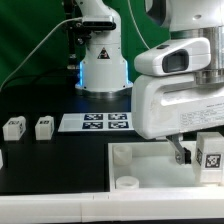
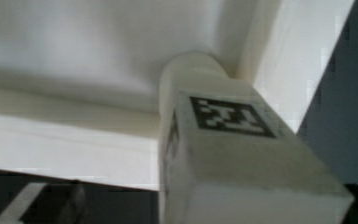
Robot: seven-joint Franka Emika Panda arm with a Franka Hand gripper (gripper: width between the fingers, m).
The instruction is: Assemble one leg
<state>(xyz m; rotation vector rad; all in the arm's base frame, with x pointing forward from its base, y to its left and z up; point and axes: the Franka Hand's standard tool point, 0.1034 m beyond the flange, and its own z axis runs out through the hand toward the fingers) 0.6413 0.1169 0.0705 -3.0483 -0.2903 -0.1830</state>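
Leg [image 2: 229,150] | white plastic block, square tag | not held in fingers [image 1: 181,152]

I am looking at a white leg [image 2: 229,150] filling much of the wrist view, its rounded end pointing up toward a corner of a large white piece [image 2: 87,60]. A black-and-white square tag [image 2: 231,117] is showing on the leg's face. The leg is standing upright beside the white piece's raised rim; whether they are touching, I cannot tell.
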